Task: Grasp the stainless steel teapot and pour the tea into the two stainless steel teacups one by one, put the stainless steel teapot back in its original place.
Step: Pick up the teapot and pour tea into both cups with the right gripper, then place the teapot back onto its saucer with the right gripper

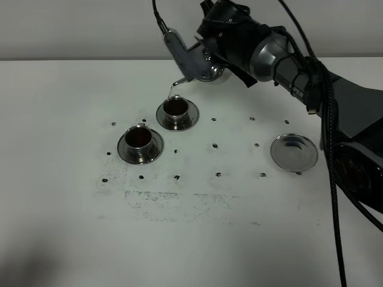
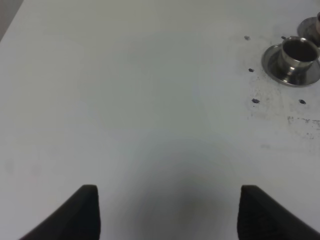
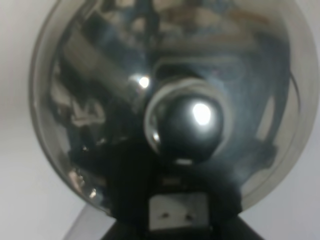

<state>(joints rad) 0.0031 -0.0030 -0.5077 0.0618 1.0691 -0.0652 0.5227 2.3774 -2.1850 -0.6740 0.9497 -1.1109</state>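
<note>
My right gripper [image 1: 210, 48] is shut on the stainless steel teapot [image 1: 192, 63] and holds it tilted above the table's far middle. Its thin spout [image 1: 176, 84] points down over the far teacup [image 1: 176, 109], and a thin stream runs into it. The near teacup [image 1: 139, 139] stands to its front left. Both cups sit on saucers and hold dark tea. The flat empty saucer [image 1: 294, 151] lies at the right. The right wrist view is filled by the teapot's domed lid [image 3: 100, 90] and knob [image 3: 192, 125]. My left gripper [image 2: 170, 212] is open and empty over bare table, with the near teacup [image 2: 298, 52] far from it.
The white table [image 1: 72, 209] has small dark screw marks around the cups and scuff marks in front of them. The right arm's black body and cables [image 1: 335, 113] reach over the table's right side, behind the empty saucer.
</note>
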